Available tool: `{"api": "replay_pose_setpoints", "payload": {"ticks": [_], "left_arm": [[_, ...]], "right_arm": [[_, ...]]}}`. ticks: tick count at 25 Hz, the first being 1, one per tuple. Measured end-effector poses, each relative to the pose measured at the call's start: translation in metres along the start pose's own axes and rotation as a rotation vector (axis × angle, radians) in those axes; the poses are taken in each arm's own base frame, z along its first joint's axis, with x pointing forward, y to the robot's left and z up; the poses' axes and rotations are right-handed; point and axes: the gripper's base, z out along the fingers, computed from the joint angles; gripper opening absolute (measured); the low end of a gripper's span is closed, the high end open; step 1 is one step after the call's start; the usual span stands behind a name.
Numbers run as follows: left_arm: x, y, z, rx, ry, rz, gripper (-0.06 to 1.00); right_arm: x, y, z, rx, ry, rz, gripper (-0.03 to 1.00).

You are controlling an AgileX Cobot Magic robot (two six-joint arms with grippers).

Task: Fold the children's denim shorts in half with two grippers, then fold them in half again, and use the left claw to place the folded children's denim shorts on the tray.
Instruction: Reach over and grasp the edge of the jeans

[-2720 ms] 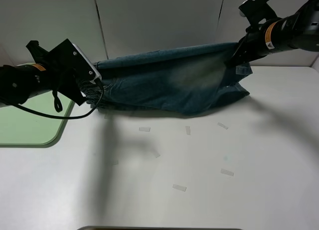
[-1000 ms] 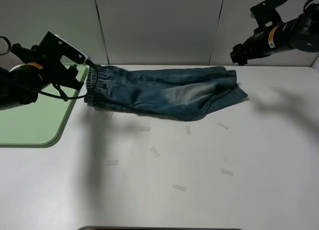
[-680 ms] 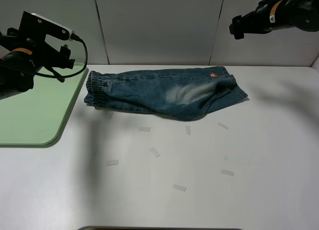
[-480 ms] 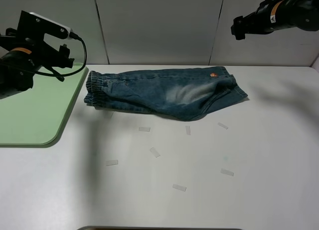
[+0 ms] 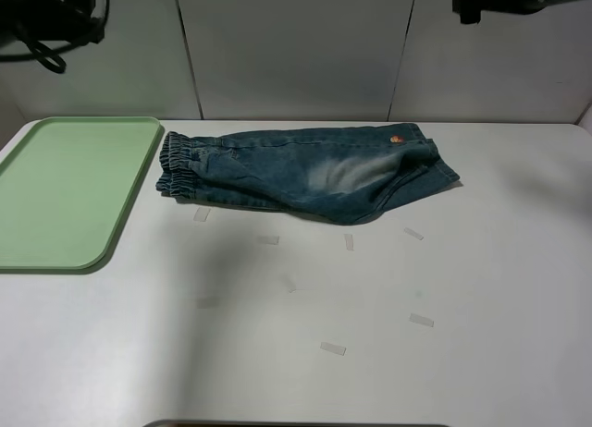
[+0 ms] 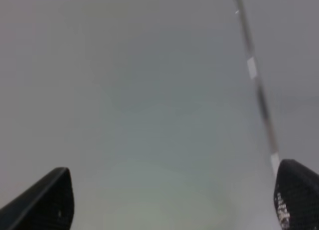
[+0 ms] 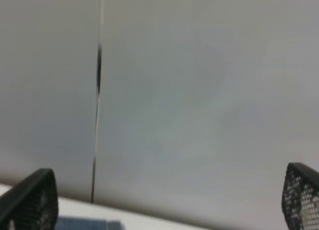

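Note:
The children's denim shorts lie folded flat at the back middle of the white table. Their gathered waistband is at the left, close to the tray, and a small orange patch shows at the right end. The pale-green tray lies at the left and holds nothing. My left gripper is high in the top left corner, far from the shorts. My right gripper is high in the top right corner. Both wrist views show wide-apart fingertips facing the wall, left and right, with nothing between them.
Several small strips of clear tape are stuck on the table in front of the shorts. A grey panelled wall stands right behind the table. A dark edge shows at the table's front.
Both grippers have let go of the shorts, which now lie folded on the table. Both arms have risen up and away to the upper corners.

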Motion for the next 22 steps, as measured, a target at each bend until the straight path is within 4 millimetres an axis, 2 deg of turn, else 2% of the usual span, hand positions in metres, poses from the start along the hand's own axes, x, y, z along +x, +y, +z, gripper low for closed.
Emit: {"api": "replay_pose_setpoints", "payload": {"ticks": [2, 6, 11, 12, 13, 15, 16, 22], "left_arm": [[-0.007, 0.003, -0.007, 0.018, 0.011, -0.022, 0.80], [-0.048, 0.024, -0.059, 0.111, 0.030, -0.204, 0.80], [-0.084, 0.043, -0.120, 0.195, -0.073, -0.250, 0.80], [-0.088, 0.046, -0.130, 0.212, -0.087, -0.250, 0.80], [-0.088, 0.046, -0.130, 0.212, -0.087, -0.250, 0.80], [-0.097, 0.051, -0.154, 0.238, -0.132, -0.232, 0.80], [-0.102, 0.056, -0.175, 0.256, -0.169, -0.213, 0.80], [-0.104, 0.063, -0.231, 0.339, -0.193, -0.290, 0.80]], "right_arm": [[-0.014, -0.006, -0.017, 0.028, -0.026, 0.003, 0.68], [-0.036, -0.018, -0.052, 0.093, -0.056, 0.014, 0.68], [-0.059, -0.031, -0.100, 0.168, -0.097, 0.038, 0.68], [-0.064, -0.032, -0.110, 0.171, -0.117, 0.045, 0.68], [-0.068, -0.033, -0.120, 0.173, -0.137, 0.056, 0.68], [-0.076, -0.035, -0.137, 0.171, -0.170, 0.067, 0.68], [-0.079, -0.036, -0.145, 0.171, -0.187, 0.067, 0.68], [-0.095, -0.037, -0.192, 0.143, -0.284, 0.109, 0.68]]}}
